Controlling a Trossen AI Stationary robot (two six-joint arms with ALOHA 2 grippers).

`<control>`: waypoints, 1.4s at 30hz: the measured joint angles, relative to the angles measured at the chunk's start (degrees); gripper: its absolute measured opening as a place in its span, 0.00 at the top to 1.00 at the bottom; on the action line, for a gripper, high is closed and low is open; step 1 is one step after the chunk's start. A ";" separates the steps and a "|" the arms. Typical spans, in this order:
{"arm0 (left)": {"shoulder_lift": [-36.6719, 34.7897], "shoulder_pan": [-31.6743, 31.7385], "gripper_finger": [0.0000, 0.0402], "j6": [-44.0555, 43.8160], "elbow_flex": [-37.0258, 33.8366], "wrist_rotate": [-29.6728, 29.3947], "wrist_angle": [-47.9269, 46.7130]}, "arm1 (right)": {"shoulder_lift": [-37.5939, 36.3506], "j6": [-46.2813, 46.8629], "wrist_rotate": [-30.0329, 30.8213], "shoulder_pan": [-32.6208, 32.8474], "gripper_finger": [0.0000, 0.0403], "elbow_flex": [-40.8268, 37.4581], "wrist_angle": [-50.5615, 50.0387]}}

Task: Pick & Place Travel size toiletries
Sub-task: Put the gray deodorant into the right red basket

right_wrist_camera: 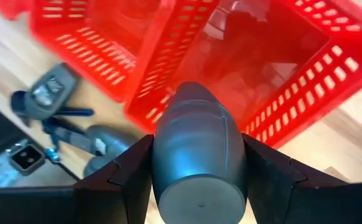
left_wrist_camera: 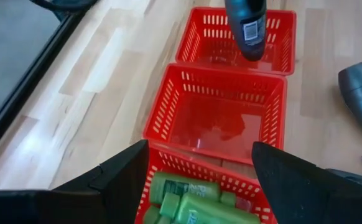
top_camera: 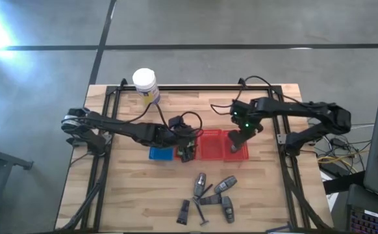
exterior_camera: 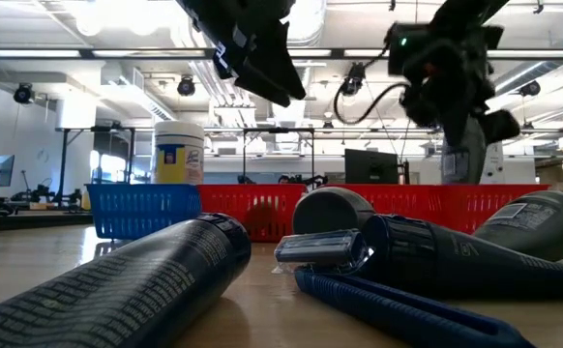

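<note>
right hand [right_wrist_camera: 196, 180] clamped around grey tube [right_wrist_camera: 196, 155], over red basket [right_wrist_camera: 305, 74]

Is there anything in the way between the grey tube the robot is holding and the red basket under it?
Nothing visible is. The right hand holds the grey tube above the red basket, whose open floor below looks bare. The left hand hangs over a different basket.

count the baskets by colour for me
red baskets: 3, one holding green bottles, one empty, one under the held grey tube
blue basket: 1
total: 4
</note>
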 joint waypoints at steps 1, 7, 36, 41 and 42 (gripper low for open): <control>-0.02 0.00 0.28 -0.63 0.00 0.00 -0.61 | 1.17 -0.87 -0.03 -0.41 0.52 0.13 -0.06; -0.05 -0.29 0.28 -3.70 0.00 0.00 -3.35 | 6.04 -3.92 0.64 -0.82 0.49 2.50 0.01; -0.08 -1.08 0.29 4.78 -1.95 0.94 -4.17 | -7.79 6.92 15.72 8.12 0.12 7.14 -1.79; -0.09 -1.07 0.29 5.74 -1.95 0.94 -4.20 | -11.25 22.35 17.11 21.26 0.15 2.56 -1.40; -0.09 -1.07 0.29 5.93 -1.95 0.94 -4.22 | -11.49 26.79 18.27 24.36 0.15 1.84 -0.98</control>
